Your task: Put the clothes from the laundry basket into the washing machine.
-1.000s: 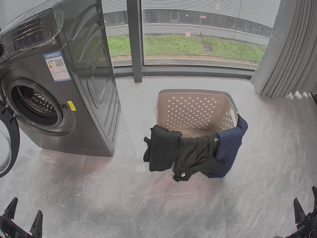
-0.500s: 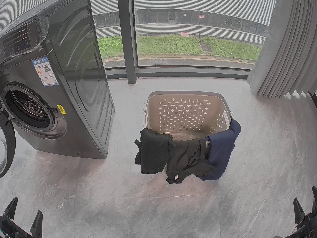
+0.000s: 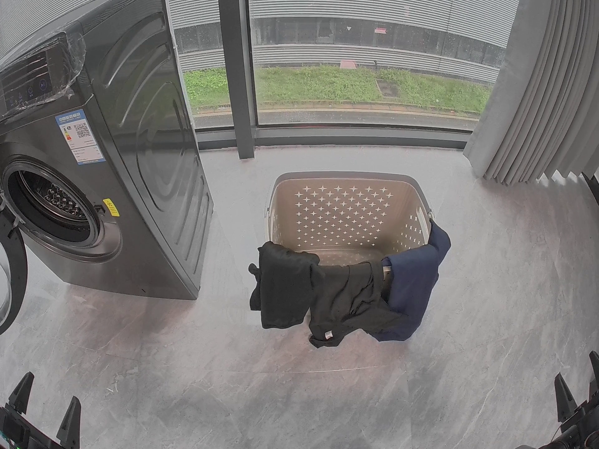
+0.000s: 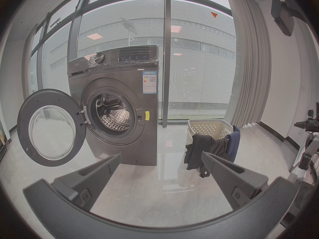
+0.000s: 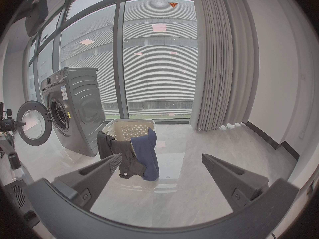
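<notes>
A beige laundry basket stands on the floor before the window. Over its near rim hang two black garments and a navy one. The grey washing machine stands to the left, its round door swung open and the drum bare inside. My left gripper is open and low at the near left, far from the basket. Low at the near right, my right gripper is open too. The wrist views show the basket ahead between open fingers.
A glass window wall with a dark post runs behind the basket. Grey curtains hang at the back right. Bare grey floor lies between me and the basket.
The whole head view has shifted: machine and basket now sit further left in the picture, so the camera moved. The clothes and both grippers look unchanged.
</notes>
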